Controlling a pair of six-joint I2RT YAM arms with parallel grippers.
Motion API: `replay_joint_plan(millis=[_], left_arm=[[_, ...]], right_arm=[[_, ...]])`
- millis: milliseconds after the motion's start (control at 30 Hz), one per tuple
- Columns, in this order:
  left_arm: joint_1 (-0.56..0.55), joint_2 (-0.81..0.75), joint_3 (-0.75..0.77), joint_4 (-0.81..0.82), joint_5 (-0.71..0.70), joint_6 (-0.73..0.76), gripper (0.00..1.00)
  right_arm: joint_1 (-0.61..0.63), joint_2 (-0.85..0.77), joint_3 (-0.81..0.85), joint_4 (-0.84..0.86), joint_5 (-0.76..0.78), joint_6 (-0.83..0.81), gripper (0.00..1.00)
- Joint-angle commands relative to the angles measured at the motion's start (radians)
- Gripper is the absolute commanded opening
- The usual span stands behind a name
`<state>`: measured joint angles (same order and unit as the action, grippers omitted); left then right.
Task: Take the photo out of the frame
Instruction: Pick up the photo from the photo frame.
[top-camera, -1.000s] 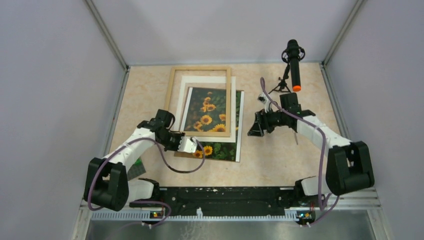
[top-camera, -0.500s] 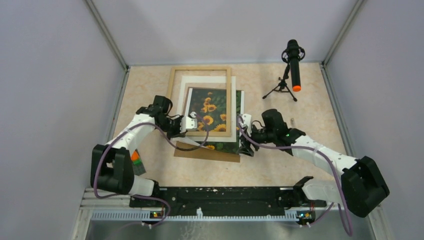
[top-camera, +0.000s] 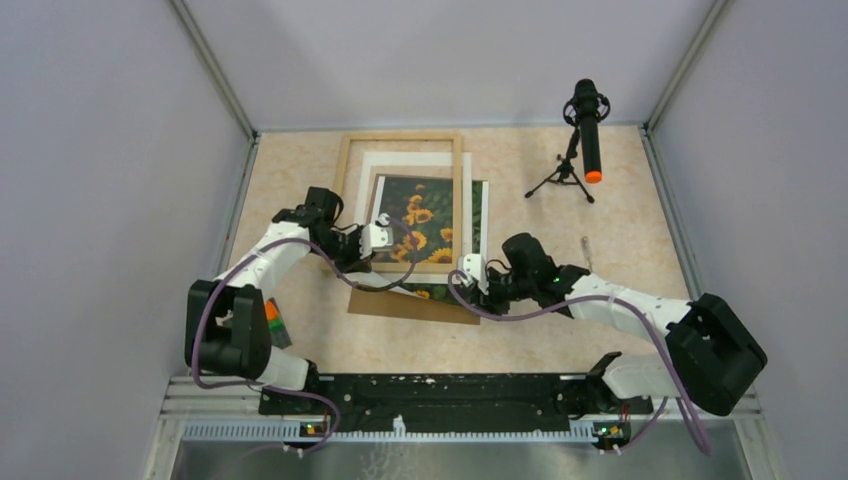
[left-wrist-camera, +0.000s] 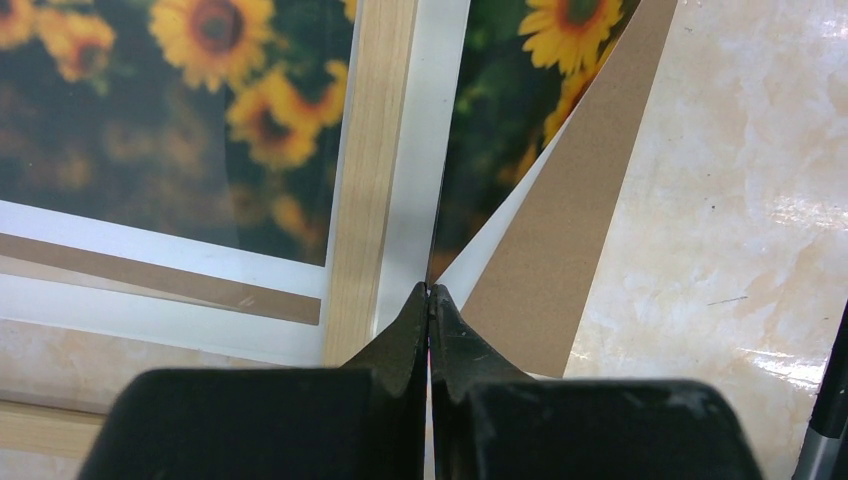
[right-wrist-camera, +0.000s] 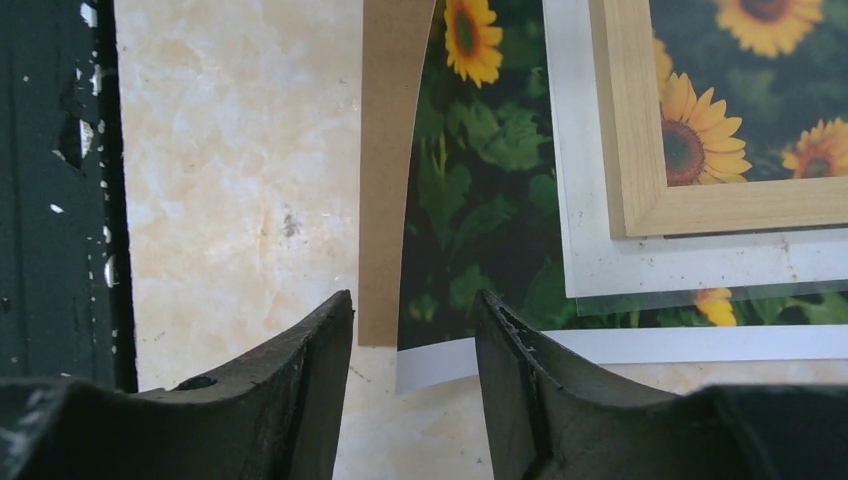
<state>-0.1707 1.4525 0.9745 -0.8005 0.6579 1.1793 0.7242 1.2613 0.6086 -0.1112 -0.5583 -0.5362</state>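
Note:
The light-wood frame (top-camera: 400, 137) lies flat mid-table, over a white mat (top-camera: 415, 159) and the sunflower photo (top-camera: 420, 215). The photo sticks out past the frame's right and near sides, on the brown backing board (top-camera: 400, 304). My left gripper (top-camera: 378, 238) is shut, its tips (left-wrist-camera: 430, 290) at the mat's edge beside the frame's rail (left-wrist-camera: 375, 150); I cannot tell whether it pinches a sheet. My right gripper (top-camera: 470, 278) is open, and its jaws (right-wrist-camera: 415, 310) stand either side of the photo's white-bordered, slightly curled corner (right-wrist-camera: 435, 362), next to the board (right-wrist-camera: 385, 170).
A black microphone with an orange tip (top-camera: 588, 130) stands on a tripod at the back right. A small thin object (top-camera: 585, 246) lies right of the photo. A dark baseplate with orange and green bricks (top-camera: 270, 322) sits by the left arm. The black base rail (top-camera: 450, 390) runs along the near edge.
My right arm swung in from the right to the photo's near-right corner. My left gripper moved from the near-left corner to the frame's near rail. The backing board's near edge became uncovered.

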Motion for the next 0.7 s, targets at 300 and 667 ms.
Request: replay_joint_plan(millis=[300,667], left_arm=[[0.017,0.037,0.041,0.044,0.046,-0.030,0.00],[0.035,0.057,0.067,-0.006,0.085,-0.021,0.00]], right_arm=[[0.060,0.007,0.019,-0.051,0.021,-0.147,0.61],[0.093,0.076,-0.013,0.082,0.279,-0.186,0.39]])
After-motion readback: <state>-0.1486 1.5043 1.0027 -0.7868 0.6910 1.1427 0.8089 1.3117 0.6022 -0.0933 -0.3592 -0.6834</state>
